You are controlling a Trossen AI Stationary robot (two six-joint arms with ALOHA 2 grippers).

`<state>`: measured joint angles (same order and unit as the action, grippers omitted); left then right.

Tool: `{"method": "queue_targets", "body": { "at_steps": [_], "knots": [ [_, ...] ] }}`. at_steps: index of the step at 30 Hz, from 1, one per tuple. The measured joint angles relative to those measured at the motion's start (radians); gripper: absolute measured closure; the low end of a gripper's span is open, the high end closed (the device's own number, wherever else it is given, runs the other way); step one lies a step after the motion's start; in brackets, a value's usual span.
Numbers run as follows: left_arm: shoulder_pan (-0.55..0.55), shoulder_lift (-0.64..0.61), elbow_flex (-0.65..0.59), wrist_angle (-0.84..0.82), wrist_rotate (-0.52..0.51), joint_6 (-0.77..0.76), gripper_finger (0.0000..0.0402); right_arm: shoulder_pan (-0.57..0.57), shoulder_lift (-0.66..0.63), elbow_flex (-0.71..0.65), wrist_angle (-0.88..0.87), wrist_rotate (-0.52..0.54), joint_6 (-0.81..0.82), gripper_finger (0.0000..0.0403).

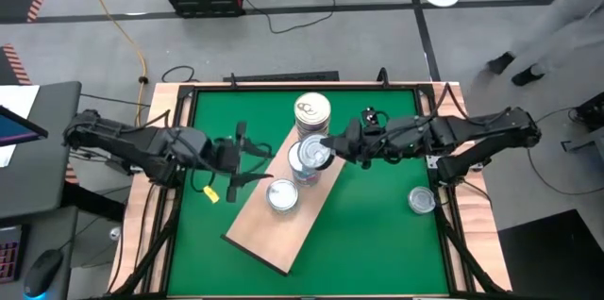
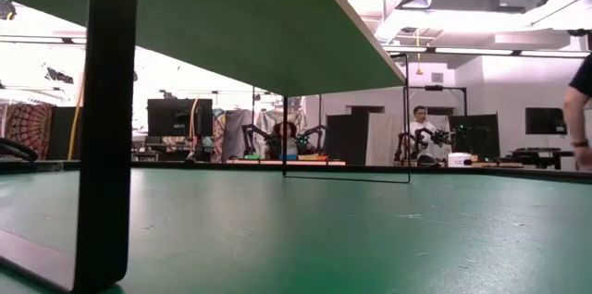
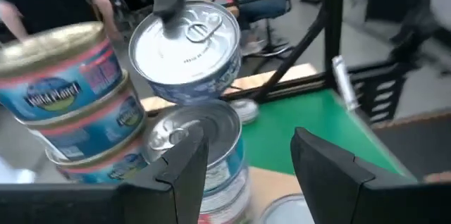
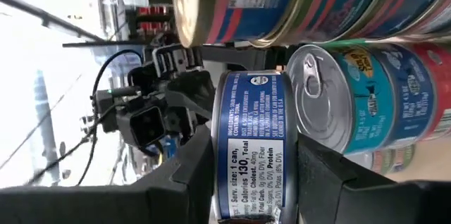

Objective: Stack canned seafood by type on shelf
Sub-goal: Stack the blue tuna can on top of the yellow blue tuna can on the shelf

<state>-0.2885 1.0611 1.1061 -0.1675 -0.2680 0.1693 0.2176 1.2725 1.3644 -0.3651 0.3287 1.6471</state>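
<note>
Here, the right gripper (image 4: 254, 175) clamps its fingers (image 4: 190, 175) on a blue-labelled tin (image 4: 255, 150) above the shelf (image 1: 283, 229).

The tin hangs over a mid-shelf stack (image 1: 307, 163), beside a taller gold-lidded stack (image 1: 312, 111). The left gripper (image 3: 246, 171) waits near the shelf's left edge, fingers parted and empty. One silver tin (image 1: 282, 195) lies lower on the board; another (image 1: 422, 200) sits on the green table (image 1: 377, 234).
</note>
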Motion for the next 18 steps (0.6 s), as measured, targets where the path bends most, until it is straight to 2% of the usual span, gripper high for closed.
{"method": "queue_targets", "body": {
  "at_steps": [8, 18],
  "knots": [
    [0.068, 0.008, 0.001, 0.079, 0.064, -0.126, 0.021, 0.008, 0.062, 0.0, 0.044, 0.013, 0.039, 0.0224],
    [0.1, 0.11, 0.088, 0.008, 0.089, -0.167, 0.021, 0.002, 0.071, 0.0, 0.049, 0.053, 0.028, 0.0223]
  ]
}}
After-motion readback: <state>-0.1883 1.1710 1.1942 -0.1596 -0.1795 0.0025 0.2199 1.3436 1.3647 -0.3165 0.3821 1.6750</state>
